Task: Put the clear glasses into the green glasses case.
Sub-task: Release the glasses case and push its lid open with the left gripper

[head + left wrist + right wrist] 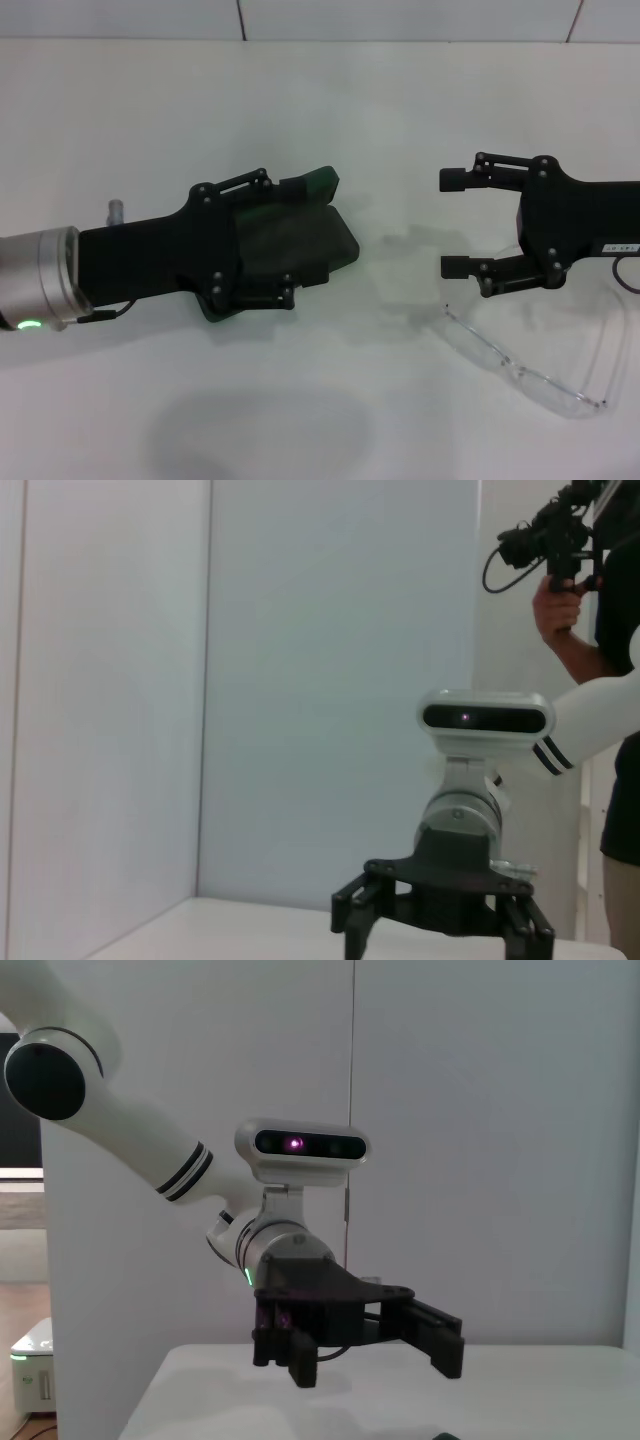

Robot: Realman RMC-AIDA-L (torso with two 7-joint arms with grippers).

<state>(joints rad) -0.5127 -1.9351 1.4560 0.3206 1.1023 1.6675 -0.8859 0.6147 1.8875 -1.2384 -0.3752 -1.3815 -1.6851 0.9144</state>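
Although my left gripper [320, 235] covers most of it, I can make out the green glasses case [325, 182] near the middle of the tabletop [300, 90], a little toward the left edge. Only a green corner shows past the fingertips, plus a dark slab below it [340, 245] that I take for the other half of the case; I cannot tell from the head view how far the case stands open. The left fingers lie over the case, one along its far side and one along its near side, and whether they grip it or merely rest above it I cannot say.

My right gripper [452, 222] hangs over the right half of the tabletop, well apart from the case, its fingers spread wide with nothing between them. The clear glasses [530, 375] lie flat toward the near right corner, just beside and partly under that gripper. Their lens runs as a faint curved line toward the near edge, one arm reaches up toward the lower finger, and the far end is partly hidden under the gripper. They are so transparent that I can barely trace the outline.

Neither wrist view shows the case or the glasses; each only shows the opposite arm's gripper across the tabletop.
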